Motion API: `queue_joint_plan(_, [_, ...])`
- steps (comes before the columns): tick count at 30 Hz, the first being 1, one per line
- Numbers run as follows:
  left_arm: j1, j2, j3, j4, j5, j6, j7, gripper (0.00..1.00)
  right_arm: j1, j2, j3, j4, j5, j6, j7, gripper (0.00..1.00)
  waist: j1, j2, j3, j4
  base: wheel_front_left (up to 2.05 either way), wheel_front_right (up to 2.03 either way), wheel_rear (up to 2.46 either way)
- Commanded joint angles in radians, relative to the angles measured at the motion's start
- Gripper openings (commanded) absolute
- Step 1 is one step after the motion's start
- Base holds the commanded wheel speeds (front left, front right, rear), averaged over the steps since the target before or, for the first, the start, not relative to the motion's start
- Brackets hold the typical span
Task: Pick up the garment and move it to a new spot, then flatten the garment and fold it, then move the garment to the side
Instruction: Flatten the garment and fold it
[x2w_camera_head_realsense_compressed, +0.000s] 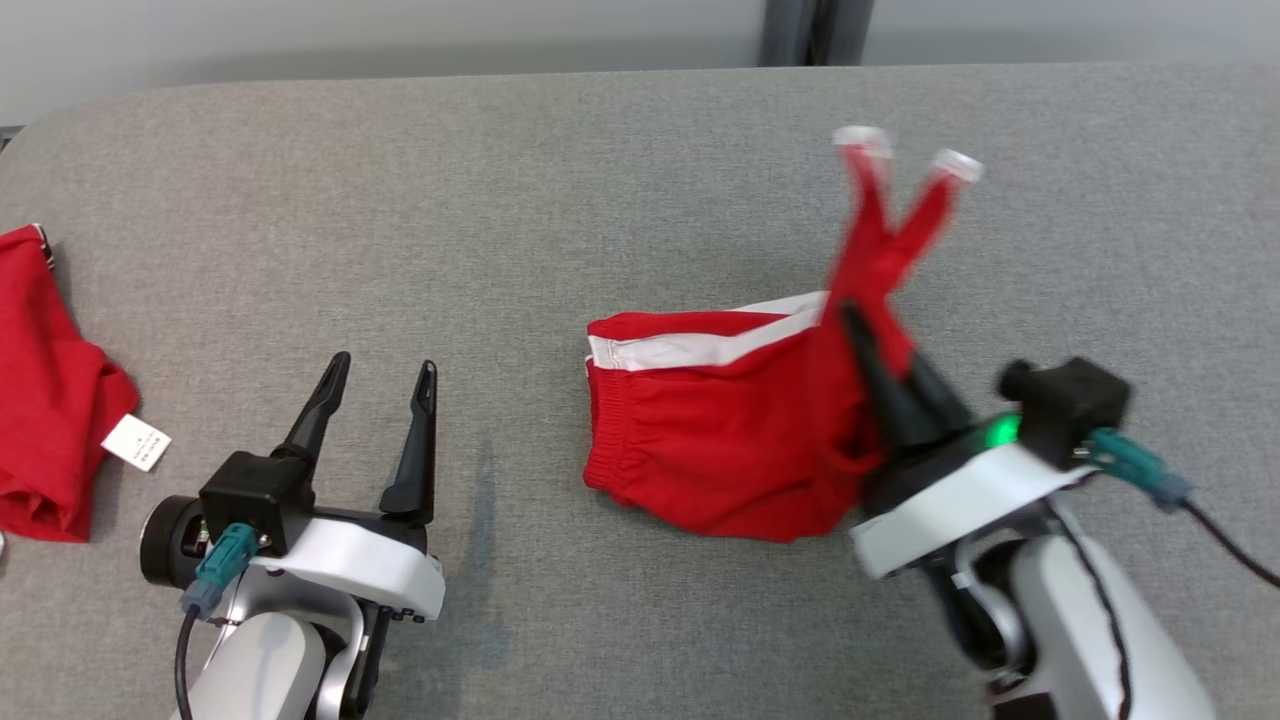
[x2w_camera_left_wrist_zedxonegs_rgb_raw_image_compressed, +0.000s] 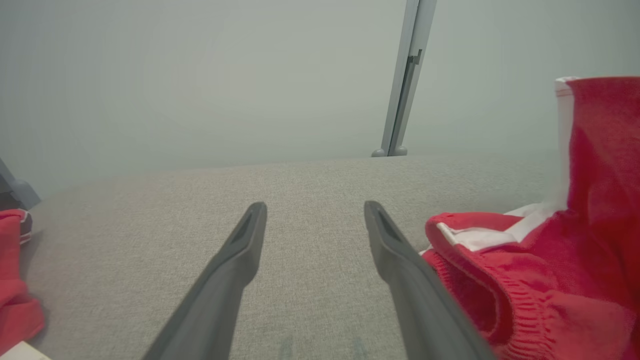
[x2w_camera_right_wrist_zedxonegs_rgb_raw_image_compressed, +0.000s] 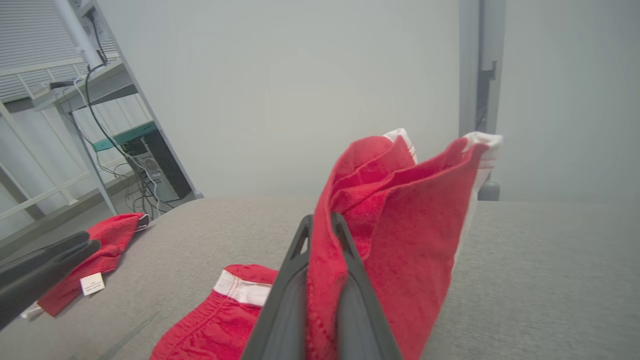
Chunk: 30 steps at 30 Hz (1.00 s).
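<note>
The garment (x2w_camera_head_realsense_compressed: 720, 430) is a pair of red shorts with white trim, lying in the middle of the grey table (x2w_camera_head_realsense_compressed: 600, 200). My right gripper (x2w_camera_head_realsense_compressed: 868, 335) is shut on a fold of it and lifts that part up, so red cloth sticks out above the fingertips. Seen from the right wrist, the cloth (x2w_camera_right_wrist_zedxonegs_rgb_raw_image_compressed: 400, 220) is pinched between the two dark fingers (x2w_camera_right_wrist_zedxonegs_rgb_raw_image_compressed: 285, 305). My left gripper (x2w_camera_head_realsense_compressed: 385, 372) stands open over bare table to the left of the shorts, with nothing between its fingers. In the left wrist view the shorts (x2w_camera_left_wrist_zedxonegs_rgb_raw_image_compressed: 540, 270) lie just right of the open fingers (x2w_camera_left_wrist_zedxonegs_rgb_raw_image_compressed: 240, 270).
A second red garment (x2w_camera_head_realsense_compressed: 45, 400) with a white label lies at the table's left edge; it is also seen as a red garment (x2w_camera_right_wrist_zedxonegs_rgb_raw_image_compressed: 100, 250) from the right wrist. A metal post (x2w_camera_left_wrist_zedxonegs_rgb_raw_image_compressed: 405, 80) stands behind the table. Shelving with cables (x2w_camera_right_wrist_zedxonegs_rgb_raw_image_compressed: 115, 145) stands off the table's left.
</note>
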Motion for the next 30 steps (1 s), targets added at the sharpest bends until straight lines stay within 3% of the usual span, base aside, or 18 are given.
queue_joint_plan(1, [-0.014, 0.002, 0.001, 0.002, 0.005, -0.003, 0.000, 1.00, -0.007, -0.001, 0.012, -0.006, 0.012, 0.000, 0.004, 0.00, 0.0000, -0.0001, 0.000, 0.005, 0.00, 0.00, 0.00])
queue_joint_plan(8, [-0.024, -0.020, -0.015, 0.023, -0.004, -0.011, -0.014, 1.00, -0.044, -0.003, 0.260, 0.066, 0.097, 0.000, 0.034, 0.00, 0.0000, -0.0001, 0.005, 0.048, 0.00, 0.00, 0.00])
queue_joint_plan(15, [-0.033, -0.030, -0.024, 0.045, -0.007, -0.017, -0.026, 1.00, -0.074, -0.003, 0.351, 0.205, 0.126, 0.000, 0.009, 0.00, 0.0000, -0.0001, 0.016, 0.069, 0.00, 0.00, 0.00])
queue_joint_plan(16, [-0.033, -0.031, -0.025, 0.047, -0.008, -0.016, -0.027, 1.00, -0.079, -0.002, 0.359, 0.211, 0.132, 0.000, -0.001, 0.17, 0.0000, -0.0001, 0.016, 0.070, 0.00, 0.00, 0.00])
queue_joint_plan(17, [-0.033, -0.032, -0.025, 0.049, -0.008, -0.016, -0.029, 1.00, -0.081, -0.002, 0.365, 0.217, 0.137, 0.000, -0.007, 0.45, 0.0000, -0.0001, 0.016, 0.069, 0.00, 0.00, 0.00])
queue_joint_plan(18, [-0.033, -0.031, -0.025, 0.052, -0.009, -0.015, -0.030, 1.00, -0.082, -0.002, 0.371, 0.224, 0.139, 0.000, -0.012, 0.94, 0.0000, -0.0001, 0.016, 0.068, 0.00, 0.00, 0.00])
queue_joint_plan(19, [-0.033, -0.031, -0.026, 0.054, -0.009, -0.015, -0.030, 1.00, -0.084, -0.002, 0.375, 0.226, 0.143, 0.000, -0.018, 1.00, 0.0000, -0.0001, 0.015, 0.067, 0.00, 0.00, 0.00])
queue_joint_plan(26, [-0.022, -0.027, -0.029, 0.062, -0.011, -0.009, -0.030, 1.00, -0.042, -0.002, 0.419, 0.147, 0.159, 0.000, -0.060, 1.00, 0.0000, -0.0001, -0.012, 0.054, 0.00, 0.00, 0.00])
queue_joint_plan(30, [-0.006, -0.017, -0.020, 0.060, -0.012, 0.006, -0.032, 1.00, 0.005, -0.003, 0.375, 0.067, 0.136, 0.000, -0.083, 1.00, 0.0000, -0.0001, -0.037, 0.041, 0.00, 0.00, 0.00])
